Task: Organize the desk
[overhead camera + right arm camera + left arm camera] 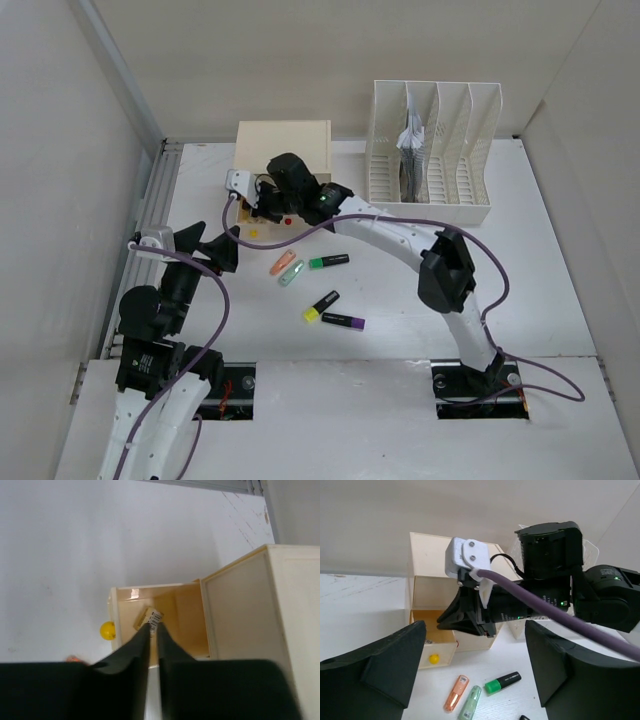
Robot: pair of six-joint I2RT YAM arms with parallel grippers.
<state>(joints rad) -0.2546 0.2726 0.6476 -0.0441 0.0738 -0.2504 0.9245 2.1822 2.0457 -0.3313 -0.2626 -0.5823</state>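
You're looking at a robot test cell dressed up as an office desk: a bare white surface (560,300) boxed in by plain pale panels (60,150), a left arm (150,400) and a right arm (450,280) bolted at its near edge, and only a file rack (470,205), a drawer box (283,140) and highlighters (328,262) as props.

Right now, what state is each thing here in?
Bottom drawer: pulled open.
Left end effector: open, empty.
Right end effector: nearly closed, tips above the open drawer, clear of the labelled item in it.
Highlighters: five, lying loose on the desk.
File rack: upright, papers in one slot.
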